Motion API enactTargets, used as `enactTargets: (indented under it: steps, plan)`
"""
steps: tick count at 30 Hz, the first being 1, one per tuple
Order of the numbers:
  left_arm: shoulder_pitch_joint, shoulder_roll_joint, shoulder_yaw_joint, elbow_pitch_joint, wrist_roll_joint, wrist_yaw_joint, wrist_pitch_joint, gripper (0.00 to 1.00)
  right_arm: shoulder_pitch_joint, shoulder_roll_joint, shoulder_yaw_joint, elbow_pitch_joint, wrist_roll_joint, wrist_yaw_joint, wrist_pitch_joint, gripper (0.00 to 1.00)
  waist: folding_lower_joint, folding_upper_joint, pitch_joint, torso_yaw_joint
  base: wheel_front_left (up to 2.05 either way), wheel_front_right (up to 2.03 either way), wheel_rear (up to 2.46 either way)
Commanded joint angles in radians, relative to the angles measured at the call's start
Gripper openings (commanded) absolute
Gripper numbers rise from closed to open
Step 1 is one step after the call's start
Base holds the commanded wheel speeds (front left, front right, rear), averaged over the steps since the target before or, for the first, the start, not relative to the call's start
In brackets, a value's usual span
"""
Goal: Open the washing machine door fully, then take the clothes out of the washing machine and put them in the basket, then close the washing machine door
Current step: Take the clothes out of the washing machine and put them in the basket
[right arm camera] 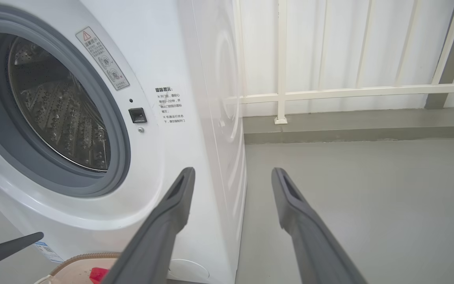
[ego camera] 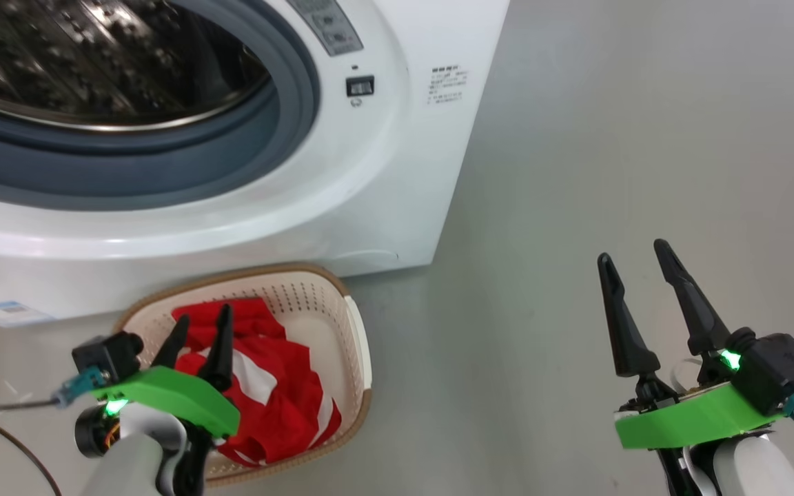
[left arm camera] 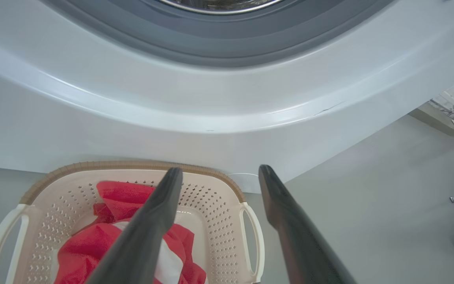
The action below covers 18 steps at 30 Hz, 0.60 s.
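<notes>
Clothes (ego camera: 287, 406) in the basket (ego camera: 314, 303)

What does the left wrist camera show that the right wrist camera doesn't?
Left wrist view: the basket's perforated inside from above, with the clothes heaped in it. Right wrist view: a deep look at the drum's bare steel wall, the latch slot and the warning label. Both: the washing machine's white front, its grey ring, the basket's brown rim and the grey floor.
</notes>
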Motion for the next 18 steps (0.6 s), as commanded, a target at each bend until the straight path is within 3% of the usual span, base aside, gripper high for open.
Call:
enactTargets:
  steps: [1, 7, 18]
  plan:
    - [0.04, 0.038, 0.036, -0.067, 0.03, 0.017, -0.012, 1.0, 0.018, -0.008, 0.022, -0.022, -0.013, 0.005, -0.006, 1.0, 0.0, 0.0, -0.038, 0.014, 0.0, 0.0, 0.0]
    - [0.178, 0.043, 0.039, -0.319, 0.15, 0.093, -0.012, 1.0, 0.043, -0.008, 0.012, -0.014, -0.028, 0.005, -0.006, 1.0, 0.0, 0.0, -0.095, 0.022, 0.0, 0.0, 0.0]
    - [0.326, 0.055, 0.084, -0.669, 0.321, 0.17, -0.012, 1.0, 0.065, -0.008, -0.012, -0.016, -0.066, 0.005, -0.006, 1.0, 0.0, 0.0, -0.142, 0.037, 0.0, 0.0, 0.0]
